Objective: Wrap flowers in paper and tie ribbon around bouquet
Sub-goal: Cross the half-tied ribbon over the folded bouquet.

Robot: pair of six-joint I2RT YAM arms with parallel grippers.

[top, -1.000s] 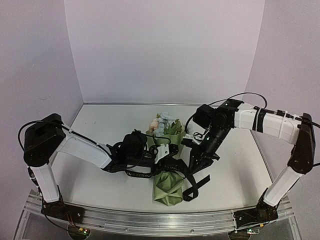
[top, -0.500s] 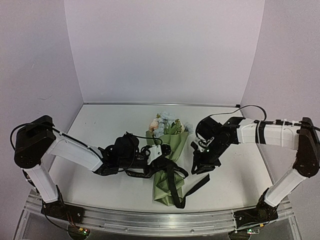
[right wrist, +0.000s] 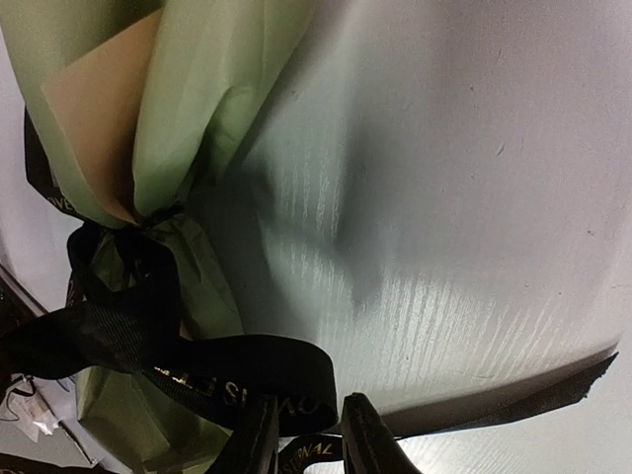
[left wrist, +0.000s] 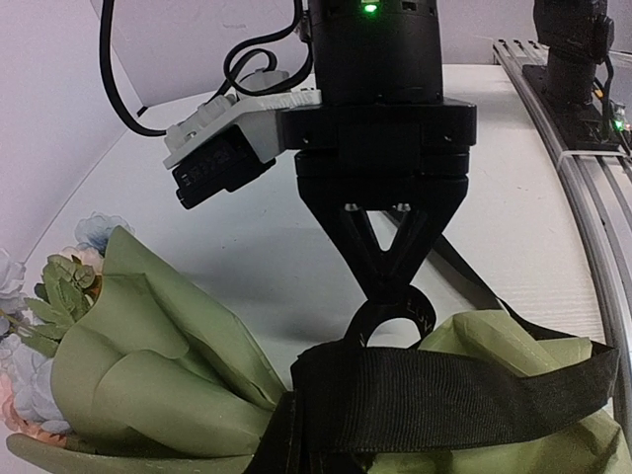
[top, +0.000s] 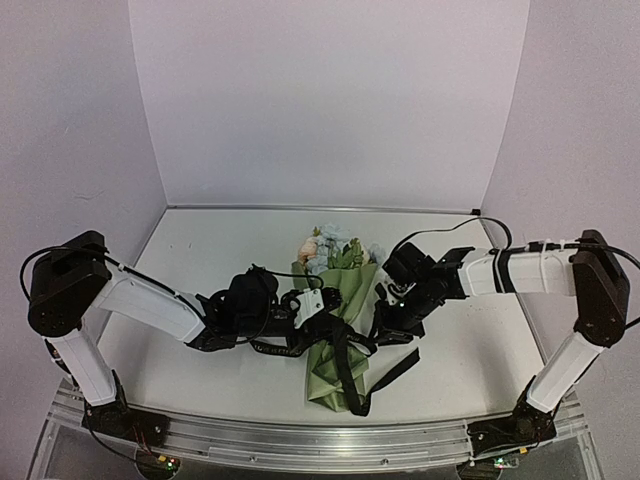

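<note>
1. Nearest the arm bases, the narrow end of the olive-green paper cone (top: 325, 382) lies on the pale table (top: 200, 250), and the long black lettered fabric ribbon (top: 349, 375) crosses it.
2. Mid-table now: the left gripper (left wrist: 390, 288) is pinched tight on a ribbon loop just above the wrap. The right gripper (right wrist: 308, 420) has its fingers slightly parted, with ribbon running through the gap.
3. Farther back, peach-pink and pale blue flowers (top: 328, 248) poke out of the cone's wide mouth.

White table (top: 200, 255) carries the bouquet (top: 354, 287) lying flat, its black ribbon (top: 395, 368) trailing alongside
</note>
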